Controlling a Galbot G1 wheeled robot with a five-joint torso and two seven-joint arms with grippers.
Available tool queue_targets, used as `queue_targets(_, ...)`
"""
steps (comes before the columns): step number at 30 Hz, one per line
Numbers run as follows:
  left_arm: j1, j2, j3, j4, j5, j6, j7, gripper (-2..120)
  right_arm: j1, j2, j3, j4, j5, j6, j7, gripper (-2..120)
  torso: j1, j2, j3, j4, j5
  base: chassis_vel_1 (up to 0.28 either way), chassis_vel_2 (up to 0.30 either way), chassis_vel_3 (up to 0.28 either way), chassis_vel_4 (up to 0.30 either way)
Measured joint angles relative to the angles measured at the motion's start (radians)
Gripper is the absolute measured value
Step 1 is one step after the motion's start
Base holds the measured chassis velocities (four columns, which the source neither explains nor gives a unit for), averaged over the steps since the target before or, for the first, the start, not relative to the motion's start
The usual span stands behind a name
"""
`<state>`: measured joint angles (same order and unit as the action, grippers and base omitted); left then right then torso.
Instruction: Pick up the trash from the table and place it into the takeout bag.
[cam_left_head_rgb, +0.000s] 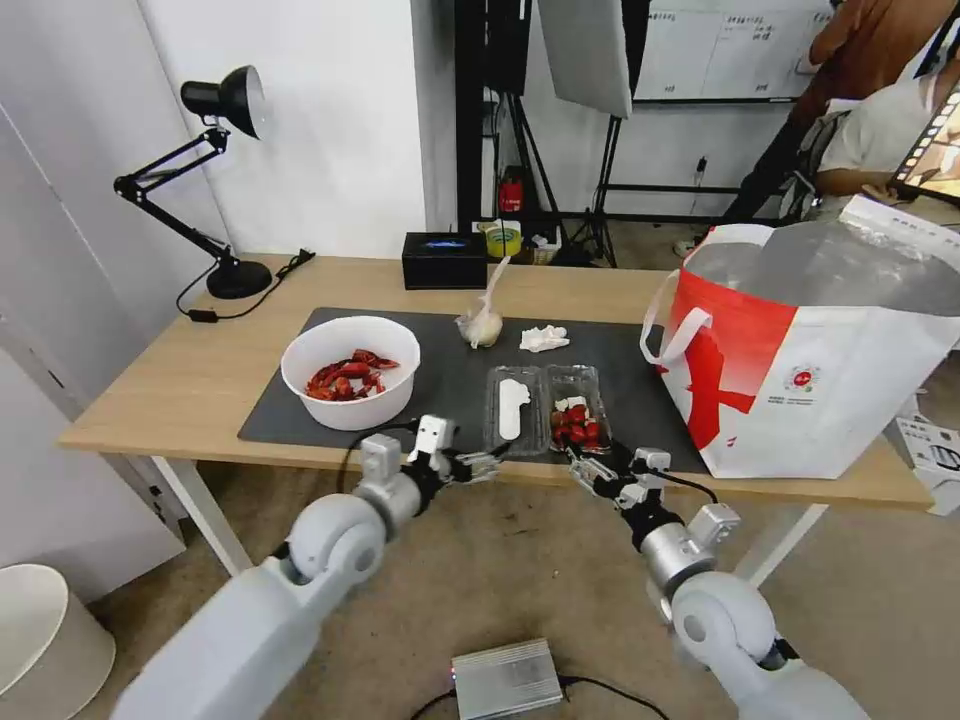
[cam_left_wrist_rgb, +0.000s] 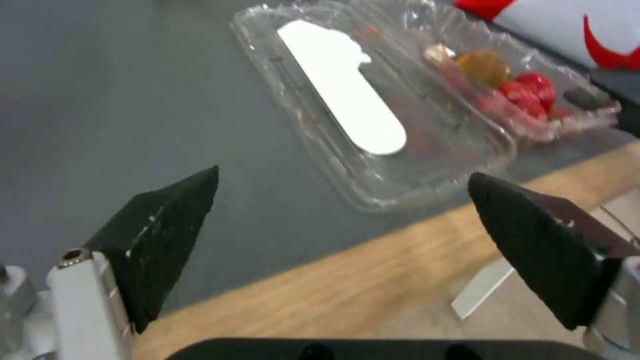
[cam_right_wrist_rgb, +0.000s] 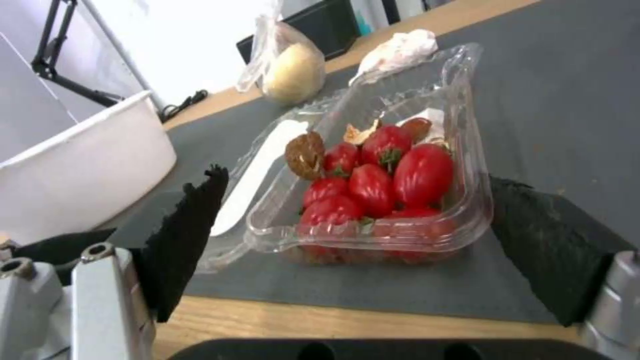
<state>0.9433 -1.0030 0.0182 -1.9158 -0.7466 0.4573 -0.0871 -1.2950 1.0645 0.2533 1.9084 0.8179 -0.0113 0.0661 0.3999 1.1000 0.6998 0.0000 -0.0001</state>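
A clear clamshell tray (cam_left_head_rgb: 545, 405) lies open at the front edge of the dark mat (cam_left_head_rgb: 450, 370) on the table (cam_left_head_rgb: 180, 380); one half holds red scraps, the other a white strip. My left gripper (cam_left_head_rgb: 490, 462) hovers open just off the table edge before the tray's (cam_left_wrist_rgb: 373, 120) half with the white strip. My right gripper (cam_left_head_rgb: 585, 470) is open too, its fingers either side of the tray's (cam_right_wrist_rgb: 400, 150) scrap-filled half. A white bowl (cam_left_head_rgb: 350, 370) of red shells stands to the left. Behind are a knotted clear bag (cam_left_head_rgb: 482, 322) and a crumpled tissue (cam_left_head_rgb: 543, 338). The takeout bag (cam_left_head_rgb: 810, 350) stands open at the right.
A black desk lamp (cam_left_head_rgb: 215, 170) stands at the table's back left and a black box (cam_left_head_rgb: 443, 260) at the back centre. On the floor lie a silver box (cam_left_head_rgb: 505, 678) and a white bin (cam_left_head_rgb: 45, 640). Tripods crowd the room behind.
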Motion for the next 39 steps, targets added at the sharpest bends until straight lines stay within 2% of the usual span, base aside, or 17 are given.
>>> queue_targets(10,-0.004,-0.011,0.016,0.002,0.029,0.022,0.034,100,-0.008,0.001,0.004,0.009,-0.004,0.001,0.0,91,0.0,0.0,0.0,-0.0001,0.0,0.0,0.0,0.0,0.0)
queue_targets(15,-0.018,-0.026,0.032,0.016,0.111,0.009,0.067,100,-0.011,0.004,0.006,0.012,-0.005,0.002,-0.001,91,0.0,0.0,0.0,-0.0001,0.0001,0.0,0.0,0.0,0.0)
queue_targets(19,-0.03,-0.049,0.048,0.052,0.254,-0.055,0.091,100,-0.012,0.009,0.006,0.012,-0.008,0.002,-0.001,91,0.0,0.0,0.0,-0.0001,0.0001,0.0,0.0,0.0,0.0)
queue_targets(21,-0.031,-0.051,0.05,0.054,0.268,-0.061,0.094,100,-0.012,0.009,0.006,0.012,-0.008,0.002,-0.001,91,0.0,0.0,0.0,-0.0001,0.0001,0.0,0.0,0.0,0.0)
queue_targets(23,-0.032,-0.063,0.056,0.068,0.344,-0.094,0.105,99,-0.013,0.01,0.006,0.012,-0.009,0.002,-0.002,91,0.0,0.0,0.0,-0.0001,0.0001,0.0,0.0,0.0,0.0)
queue_targets(39,-0.029,-0.083,0.058,0.081,0.484,-0.1,0.178,99,-0.015,0.015,0.007,0.015,-0.014,0.004,-0.002,91,0.0,0.0,0.0,-0.0001,0.0002,0.0,0.0,0.0,0.0)
